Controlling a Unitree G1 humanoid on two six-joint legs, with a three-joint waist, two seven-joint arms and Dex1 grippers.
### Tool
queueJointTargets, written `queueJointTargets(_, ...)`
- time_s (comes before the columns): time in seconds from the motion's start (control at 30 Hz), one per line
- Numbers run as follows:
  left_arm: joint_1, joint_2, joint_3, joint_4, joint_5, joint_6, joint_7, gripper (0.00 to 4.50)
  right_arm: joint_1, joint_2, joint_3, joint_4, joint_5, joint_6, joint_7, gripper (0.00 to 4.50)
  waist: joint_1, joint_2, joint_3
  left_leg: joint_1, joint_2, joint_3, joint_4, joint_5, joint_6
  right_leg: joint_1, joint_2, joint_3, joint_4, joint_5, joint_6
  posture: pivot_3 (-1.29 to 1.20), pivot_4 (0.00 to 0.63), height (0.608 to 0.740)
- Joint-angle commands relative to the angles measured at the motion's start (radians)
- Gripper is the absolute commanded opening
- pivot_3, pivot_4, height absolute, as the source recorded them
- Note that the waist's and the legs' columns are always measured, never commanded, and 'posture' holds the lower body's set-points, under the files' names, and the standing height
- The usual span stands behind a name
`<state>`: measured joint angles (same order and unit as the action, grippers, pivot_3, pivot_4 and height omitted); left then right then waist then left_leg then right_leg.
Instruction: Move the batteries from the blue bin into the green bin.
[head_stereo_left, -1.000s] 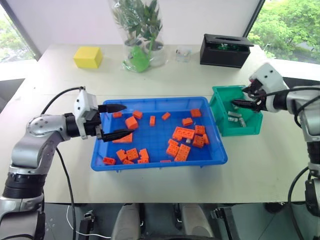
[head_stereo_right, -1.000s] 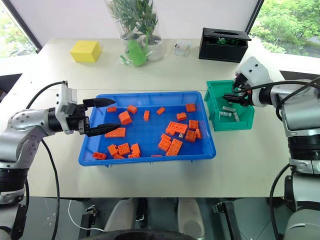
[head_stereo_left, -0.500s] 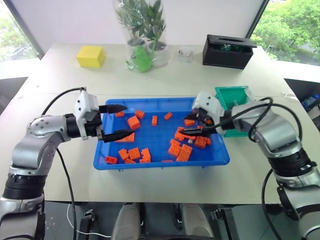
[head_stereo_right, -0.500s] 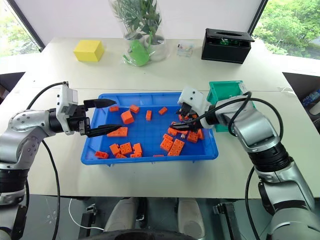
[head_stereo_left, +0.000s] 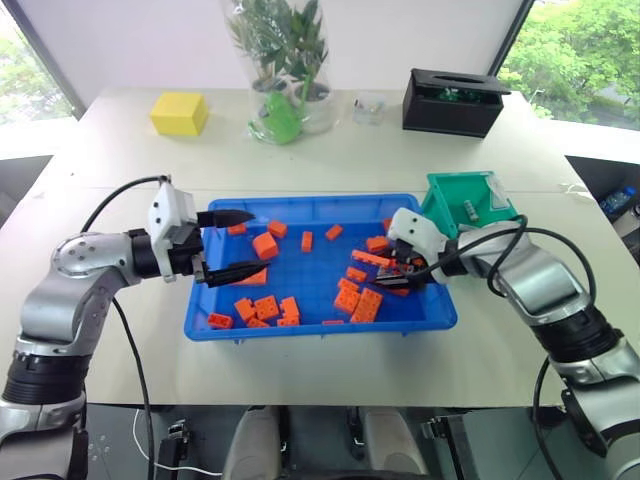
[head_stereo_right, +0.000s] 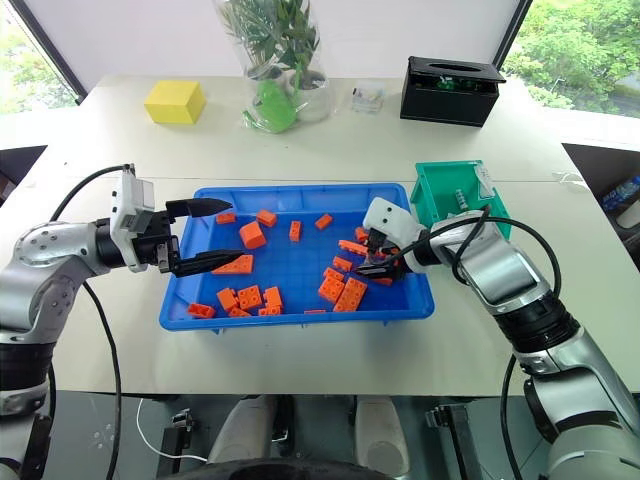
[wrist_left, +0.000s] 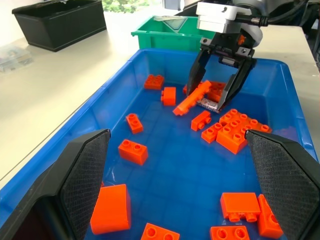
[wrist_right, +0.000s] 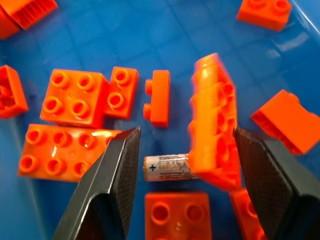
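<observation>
One battery (wrist_right: 167, 168): lies in the blue bin (head_stereo_left: 300, 208), right side, half under a long orange brick (wrist_right: 214, 122).
Right gripper (wrist_left: 218, 91): jaws apart, straddling both to pinch.
Left gripper (head_stereo_left: 235, 243): jaws apart, idle at the left rim.
Green bin (head_stereo_left: 445, 195): just right, close for drop-off.

The blue bin (head_stereo_left: 300, 330), a wide shallow tray, sits near the table's front edge, and the green bin (head_stereo_left: 445, 197), small and deep with sloping walls, stands just beside its far right corner. One silvery battery (wrist_right: 167, 168) lies flat on the blue bin's floor towards its right end, plus-marked end showing, its other end hidden under a tilted long orange brick. Another battery (head_stereo_left: 467, 209) shows inside the green bin, against a wall
</observation>
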<state>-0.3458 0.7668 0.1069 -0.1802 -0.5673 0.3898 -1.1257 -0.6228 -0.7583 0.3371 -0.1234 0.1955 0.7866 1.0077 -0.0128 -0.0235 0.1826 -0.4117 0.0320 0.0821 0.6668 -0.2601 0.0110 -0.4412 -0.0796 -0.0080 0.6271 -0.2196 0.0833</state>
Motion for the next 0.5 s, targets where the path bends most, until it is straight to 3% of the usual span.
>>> queueJointTargets(0.03,-0.008,0.013,0.029,-0.031,-0.014,0.0,0.003,4.5,-0.005,-0.012,-0.028,0.02,-0.013,-0.022,-0.001,3.01,0.001,0.0,0.0,0.0,0.0,0.0,0.0,0.0,0.0,0.0,0.0,0.0,0.0,0.0,0.0,0.0,0.15,0.736)
queueJointTargets(0.23,-0.011,0.011,0.026,-0.027,-0.013,-0.004,0.002,4.5,-0.001,0.001,-0.022,0.053,-0.033,-0.06,-0.016,3.01,0.003,0.0,0.0,0.0,0.0,0.0,0.0,0.0,0.0,0.001,0.0,0.0,-0.001,0.0,0.0,0.0,0.15,0.736)
queueJointTargets(0.33,-0.014,0.009,0.024,-0.025,-0.011,-0.006,0.002,4.5,-0.002,0.008,-0.022,0.068,-0.044,-0.08,-0.026,2.14,0.003,-0.001,0.0,0.0,0.0,0.0,0.0,0.0,0.0,0.001,0.0,0.0,-0.001,0.0,0.0,0.0,0.15,0.736)
queueJointTargets(0.43,-0.016,0.008,0.025,-0.025,-0.012,-0.006,0.003,4.5,-0.007,0.014,-0.023,0.068,-0.048,-0.087,-0.03,0.65,0.003,-0.001,-0.001,0.0,0.0,0.0,0.0,0.0,0.0,0.001,0.0,0.0,-0.001,0.0,0.0,0.0,0.15,0.736)
queueJointTargets(0.5,-0.018,0.008,0.026,-0.023,-0.013,-0.005,0.004,4.5,-0.022,0.024,-0.021,0.063,-0.05,-0.088,-0.033,0.47,0.002,-0.001,-0.001,0.0,0.0,0.0,0.0,0.0,0.0,0.001,0.0,0.0,-0.001,0.0,0.0,0.0,0.15,0.736)
